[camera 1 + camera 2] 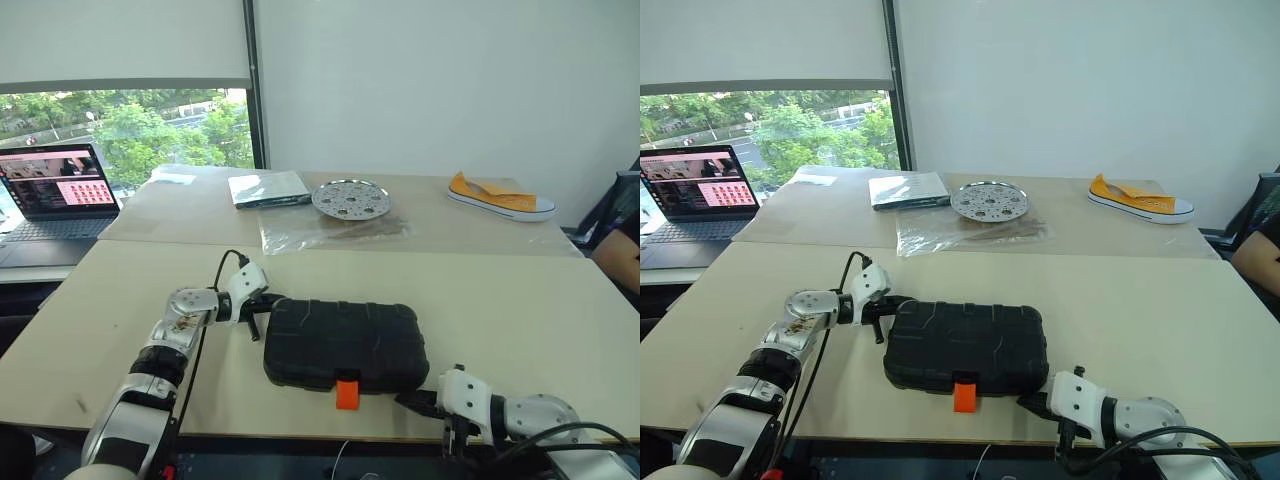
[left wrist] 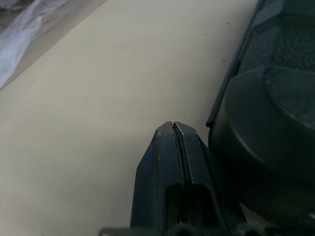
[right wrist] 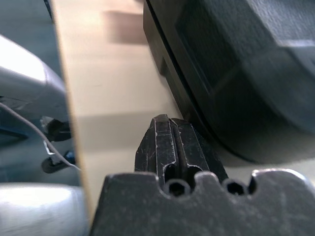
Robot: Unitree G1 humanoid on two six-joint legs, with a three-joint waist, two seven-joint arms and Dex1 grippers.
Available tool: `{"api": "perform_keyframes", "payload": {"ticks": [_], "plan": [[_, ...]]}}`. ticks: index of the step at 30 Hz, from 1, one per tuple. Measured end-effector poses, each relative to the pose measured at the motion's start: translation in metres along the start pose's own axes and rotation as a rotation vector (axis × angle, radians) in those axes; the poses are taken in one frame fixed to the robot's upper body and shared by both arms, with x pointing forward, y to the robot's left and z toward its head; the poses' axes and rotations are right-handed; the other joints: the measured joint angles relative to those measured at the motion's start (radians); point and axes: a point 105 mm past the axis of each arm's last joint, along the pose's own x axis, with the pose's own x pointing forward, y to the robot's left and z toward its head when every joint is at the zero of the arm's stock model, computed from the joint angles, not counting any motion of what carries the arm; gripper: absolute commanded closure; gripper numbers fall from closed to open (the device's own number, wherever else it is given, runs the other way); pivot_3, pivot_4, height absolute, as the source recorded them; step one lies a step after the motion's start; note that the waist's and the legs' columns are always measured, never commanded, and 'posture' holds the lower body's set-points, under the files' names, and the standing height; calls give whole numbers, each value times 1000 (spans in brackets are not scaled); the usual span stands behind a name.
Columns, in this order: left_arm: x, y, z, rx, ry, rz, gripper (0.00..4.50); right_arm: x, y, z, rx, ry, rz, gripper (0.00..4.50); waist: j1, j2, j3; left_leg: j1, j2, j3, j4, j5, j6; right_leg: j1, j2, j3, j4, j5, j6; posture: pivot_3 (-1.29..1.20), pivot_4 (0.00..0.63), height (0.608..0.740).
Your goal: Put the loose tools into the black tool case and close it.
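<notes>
The black tool case (image 1: 345, 342) lies closed on the near table, its orange latch (image 1: 347, 392) at the front edge. My left gripper (image 1: 265, 308) is shut with nothing in it, right beside the case's far left corner; the left wrist view shows its joined tips (image 2: 173, 127) next to the case wall (image 2: 266, 123). My right gripper (image 1: 412, 401) is shut and empty too. It sits low at the case's front right corner, by the table's edge, and its tips (image 3: 165, 120) are close to the case's side (image 3: 236, 64). The loose tools are out of view.
An open laptop (image 1: 55, 195) stands at the far left. On the back table lie a grey flat box (image 1: 268, 188), a metal plate (image 1: 350, 198) on clear plastic, and a yellow shoe (image 1: 500, 197). A person's arm (image 1: 622, 245) shows at the right edge.
</notes>
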Motion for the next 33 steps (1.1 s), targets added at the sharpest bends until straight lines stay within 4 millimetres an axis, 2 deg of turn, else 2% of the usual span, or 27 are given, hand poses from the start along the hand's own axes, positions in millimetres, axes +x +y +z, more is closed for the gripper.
{"api": "perform_keyframes", "payload": {"ticks": [5,9,12,14,16,17,20,23,26,33], "plan": [[-17,-13,-15,-99,-11,28,4428,5,-36,-7,-21,32,-87,4500,3,0,0,-1,0,0,0,0,0,-1,-1,0,1,2,-4,0,150,740],[-25,-16,-18,-160,-41,85,4428,4,-50,-12,-23,46,-125,4500,11,0,0,-4,0,-1,1,0,0,-2,-2,-2,1,2,-4,0,150,740],[-35,-3,2,-151,-125,159,4428,-1,-51,-14,-17,54,-126,4500,20,0,0,-5,0,-1,1,0,0,-2,-3,-4,0,2,-4,0,150,740],[-38,1,21,-137,-191,160,4428,-11,-46,-17,16,74,-114,4500,30,2,1,-8,-1,-3,2,0,1,-3,-5,-5,0,2,-3,0,150,740],[-40,1,45,-107,-243,97,4428,-26,-29,-17,71,103,-67,4500,43,2,1,-9,-2,-6,2,0,1,-3,-5,-8,1,1,-2,0,150,740],[-41,0,53,-89,-247,76,4428,-28,-23,-15,85,105,-46,4500,42,1,1,-10,-2,-7,2,0,1,-3,-5,-9,0,1,-2,0,150,740],[-25,-10,74,-8,-216,-36,4428,-24,-1,-4,134,89,21,4500,40,2,0,-10,-3,-7,2,0,1,-2,-3,-9,-2,0,0,0,150,740],[-1,-27,75,8,-181,-129,4428,-17,10,4,148,87,56,4500,31,2,0,-10,-4,-7,2,0,1,-2,-3,-8,-2,-1,0,0,150,740],[21,-44,71,-6,-148,-204,4428,-10,12,9,160,75,57,4500,25,2,0,-10,-3,-7,2,0,1,-2,-1,-7,-2,-1,0,0,150,740],[40,-47,72,58,-57,-212,4428,4,4,18,148,49,51,4500,39,2,0,-9,-4,-9,5,-1,3,0,0,-4,-1,-1,0,0,150,740]]}}
